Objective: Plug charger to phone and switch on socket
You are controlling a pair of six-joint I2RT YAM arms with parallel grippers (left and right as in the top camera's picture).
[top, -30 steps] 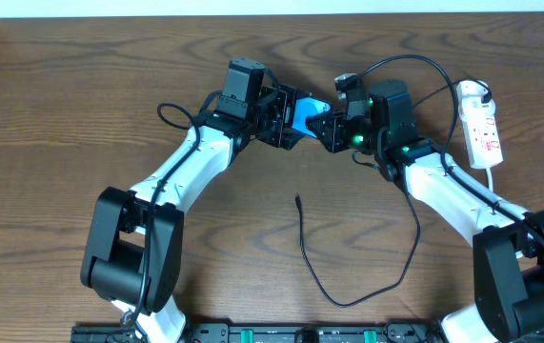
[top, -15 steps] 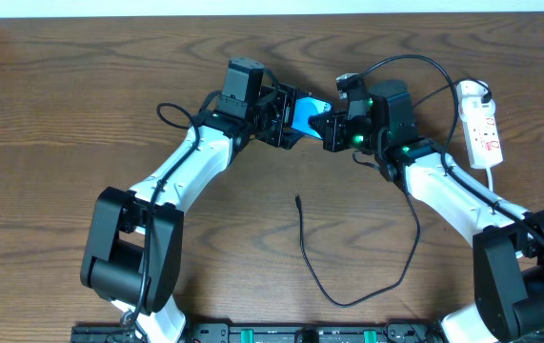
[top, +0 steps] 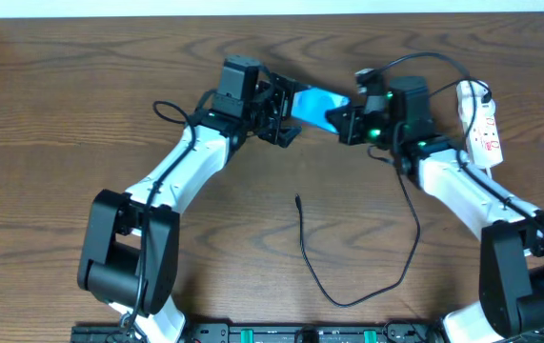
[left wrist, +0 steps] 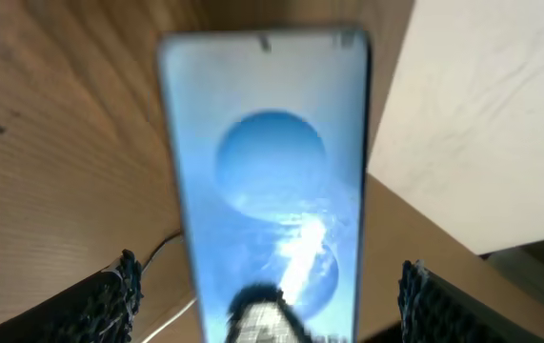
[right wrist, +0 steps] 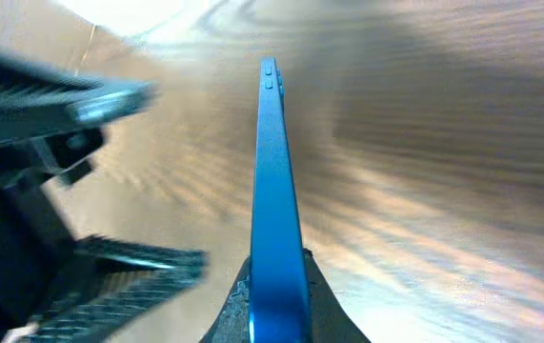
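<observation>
Slim blue-edged, blue-screen phone (top: 317,103) pinched edge-on in R gripper (right wrist: 276,300), off table. L gripper (top: 289,114) fingers wide, not touching it. Thin black charger cable (top: 302,238) lies loose nr front edge, unplugged. White power-strip socket (top: 481,124) by right edge, not yet reached.

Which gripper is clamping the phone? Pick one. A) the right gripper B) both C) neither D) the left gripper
A: the right wrist view shows the right gripper shut on the phone by its edge, while the left gripper stands open, clear of its sides.
</observation>
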